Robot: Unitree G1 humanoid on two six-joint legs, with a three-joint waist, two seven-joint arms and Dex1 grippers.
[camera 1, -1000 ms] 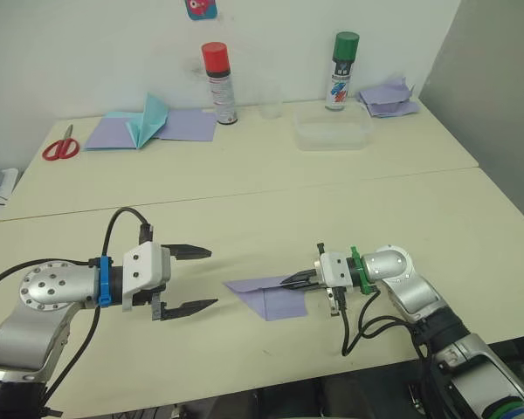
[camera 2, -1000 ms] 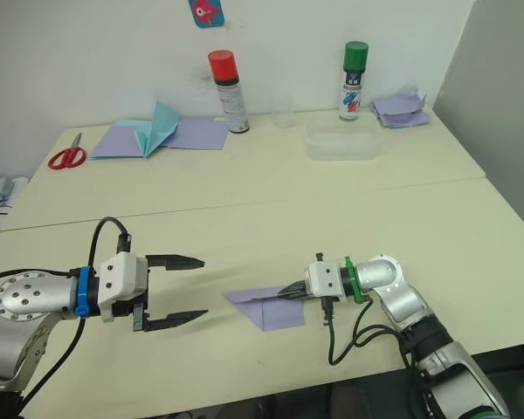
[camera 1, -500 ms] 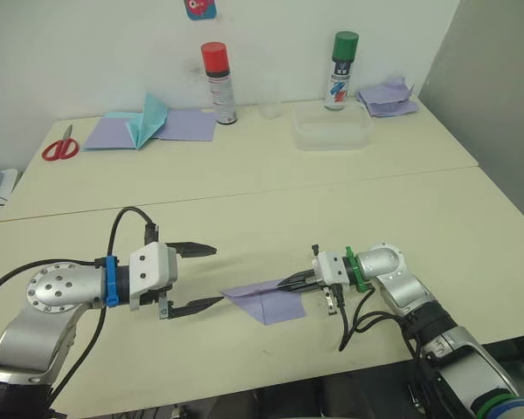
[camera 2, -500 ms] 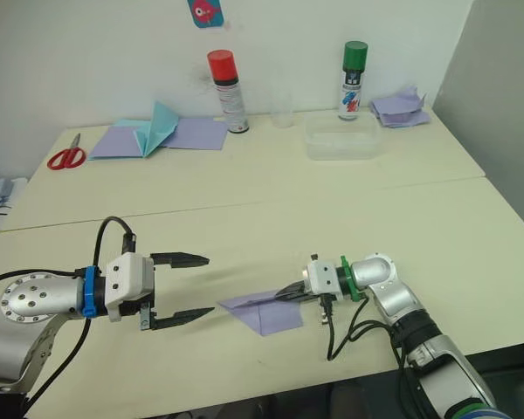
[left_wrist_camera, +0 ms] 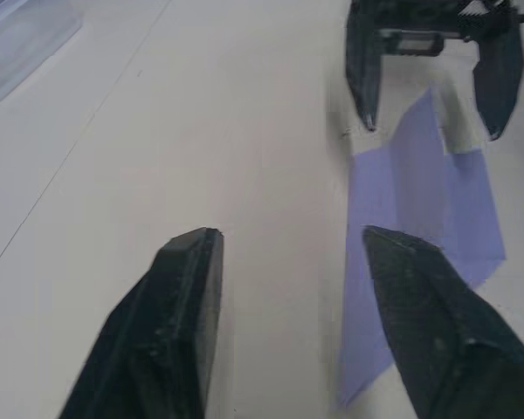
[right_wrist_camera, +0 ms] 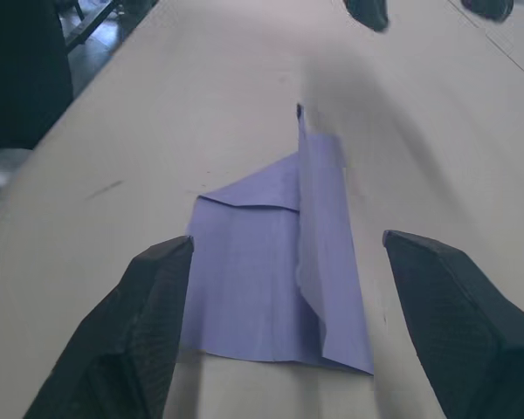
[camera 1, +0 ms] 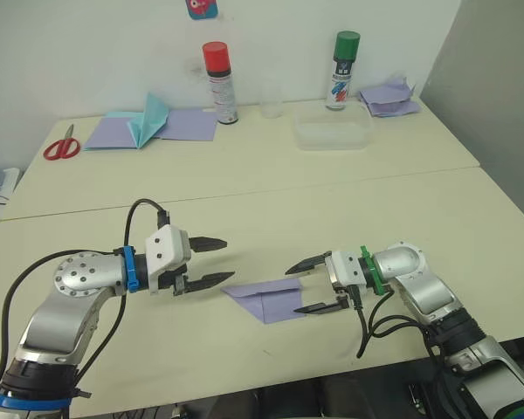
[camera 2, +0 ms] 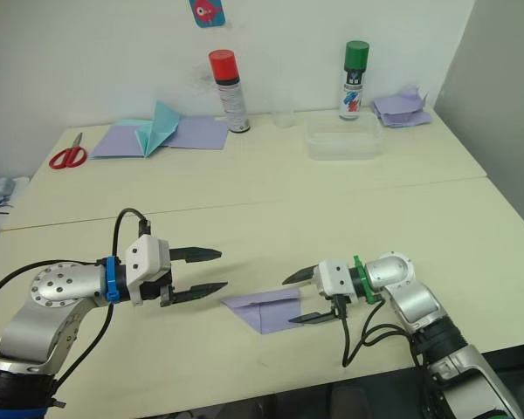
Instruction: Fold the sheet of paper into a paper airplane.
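Lavender sheet of paper (camera 1: 266,298): lies partly folded, pointed at one end, near the table's (camera 1: 244,192) front edge, between both grippers.
Right gripper (camera 1: 314,284): fingers spread, straddling the sheet's blunt end, holding nothing.
Left gripper (camera 1: 220,261): fingers apart, just beside the pointed tip.
Step advice: probably pin the tip with the left, then crease slowly with the right.
Far edge: spray cans, scissors, spare sheets.

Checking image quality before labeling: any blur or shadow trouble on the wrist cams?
Left wrist view: its own black fingers are soft and out of focus; the sheet of paper and the right gripper beyond are sharper. Right wrist view: the paper's creases read clearly, the table beyond it goes soft, and a smeared shadow lies past the paper's tip.
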